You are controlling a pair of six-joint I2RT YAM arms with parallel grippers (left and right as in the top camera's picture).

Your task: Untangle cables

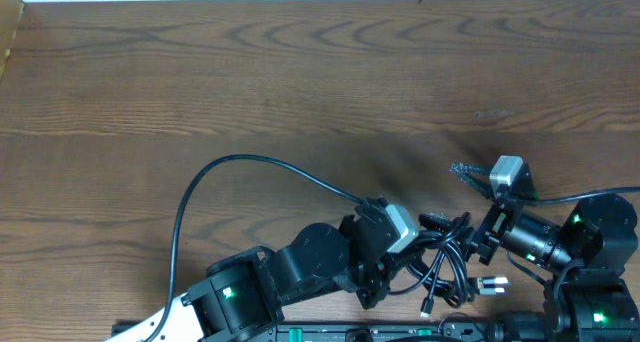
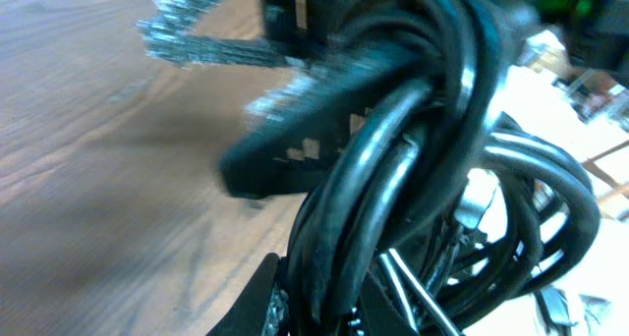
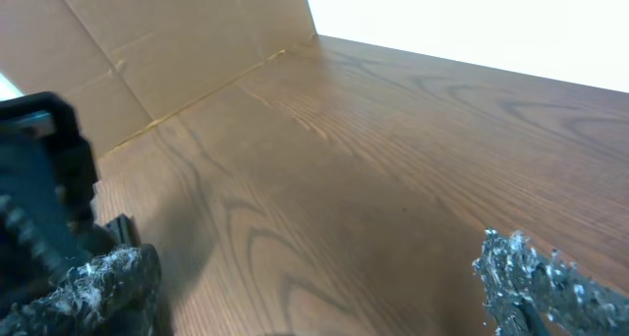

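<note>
Black cables (image 2: pixel 413 159) tight in left pincer (image 2: pixel 329 311); right pincer (image 3: pixel 314 287) wide apart.

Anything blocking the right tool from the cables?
Nothing visible does. The cables are bunched in the shut left tool, right beside the open right tool, whose wrist view shows table, no cable.
</note>
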